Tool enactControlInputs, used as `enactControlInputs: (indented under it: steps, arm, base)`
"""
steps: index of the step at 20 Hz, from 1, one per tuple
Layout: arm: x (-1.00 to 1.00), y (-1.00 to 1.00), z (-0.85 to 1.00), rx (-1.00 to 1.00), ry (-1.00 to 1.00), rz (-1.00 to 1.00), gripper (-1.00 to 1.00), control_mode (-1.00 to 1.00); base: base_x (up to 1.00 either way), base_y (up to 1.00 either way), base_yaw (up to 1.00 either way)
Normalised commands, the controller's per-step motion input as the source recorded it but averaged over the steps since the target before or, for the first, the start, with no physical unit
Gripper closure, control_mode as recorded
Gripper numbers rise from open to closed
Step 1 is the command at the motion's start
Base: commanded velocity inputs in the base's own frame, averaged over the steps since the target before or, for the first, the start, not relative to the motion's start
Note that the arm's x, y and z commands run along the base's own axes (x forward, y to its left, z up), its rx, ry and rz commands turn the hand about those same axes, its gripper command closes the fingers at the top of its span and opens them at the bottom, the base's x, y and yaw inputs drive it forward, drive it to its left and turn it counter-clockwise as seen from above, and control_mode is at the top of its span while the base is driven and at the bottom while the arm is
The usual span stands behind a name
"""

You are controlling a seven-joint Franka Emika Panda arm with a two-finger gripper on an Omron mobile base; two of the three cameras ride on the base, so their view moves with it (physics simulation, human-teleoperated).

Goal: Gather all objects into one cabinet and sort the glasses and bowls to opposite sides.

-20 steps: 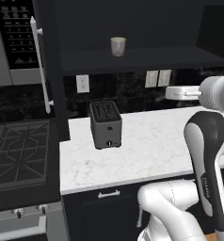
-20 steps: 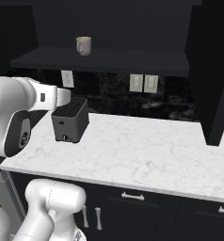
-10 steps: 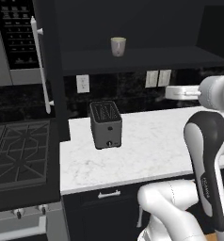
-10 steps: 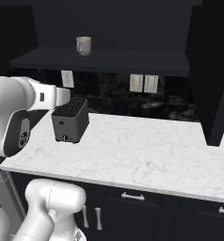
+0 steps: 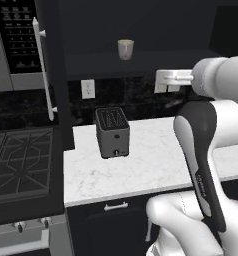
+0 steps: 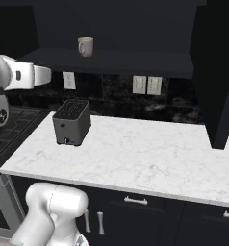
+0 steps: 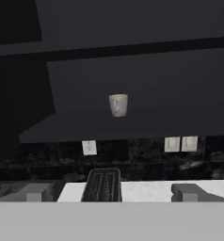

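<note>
On the dark inner shelf [image 6: 135,61] of the black upper cabinet [image 6: 217,72] stands a single pale cream cup [image 5: 125,49], upright, alone and toward the shelf's left part as the base cameras see it. It looks small and cylindrical, off-white with a slightly darker rim, and in the right base view [image 6: 85,46] a small handle seems to stick out on its left side; the left base view does not show that handle clearly. From the hand camera the cup [image 7: 118,104] sits near the middle of the picture, straight ahead and higher than the fingertips [image 7: 34,194], which stand wide apart at the bottom corners with nothing between them, so the jaws are apart and hold nothing.

Below the shelf, the white marble counter [image 6: 150,153] carries a black toaster [image 5: 112,132], set near the counter's left end. The left base view shows a stove top [image 5: 21,162] just left of the counter, a tall door with a long silver bar handle [image 5: 42,67] above it, and the gripper [image 5: 167,80] reaching out level in front of the backsplash, well right of the cup and lower than it. The right base view instead shows a pair of wall outlets [image 6: 146,85] on the dark backsplash and the open cabinet door hanging at the right.
</note>
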Motion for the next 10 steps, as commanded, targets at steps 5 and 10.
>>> enactControlInputs:
  steps: [5,10]
  arm:
    - [0.05,0.06,0.08,0.00,0.00,0.00,-1.00,-1.00]
    - [0.23,0.00,0.03,0.00,-0.03,0.00,-1.00,-1.00]
  base:
    - [0.00,0.00,0.00]
    - [0.00,0.00,0.00]
